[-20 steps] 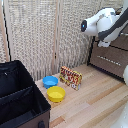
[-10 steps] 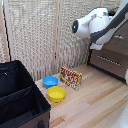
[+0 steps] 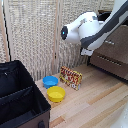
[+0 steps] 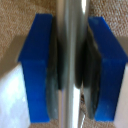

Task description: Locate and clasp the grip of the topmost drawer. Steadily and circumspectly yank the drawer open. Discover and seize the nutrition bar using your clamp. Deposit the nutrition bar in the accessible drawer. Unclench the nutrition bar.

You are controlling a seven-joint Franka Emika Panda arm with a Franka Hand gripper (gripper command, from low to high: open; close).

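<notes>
wrist view: end effector (image 4: pixel 70 65) fingers (image 4: pixel 105 60) around a metal rod (image 4: pixel 70 30)

A blue bowl (image 3: pixel 50 81) sits just beyond a yellow bowl (image 3: pixel 56 94), right of a black storage bin (image 3: pixel 20 102); a wooden dresser (image 3: pixel 112 55) stands far right.

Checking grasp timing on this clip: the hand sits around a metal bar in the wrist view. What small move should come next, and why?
Probably opening the fingers to let go of the handle. In the wrist view the hand has blue fingers flanking the silver handle, with the dark pads seemingly pressed against it, but the pull looks done.
</notes>
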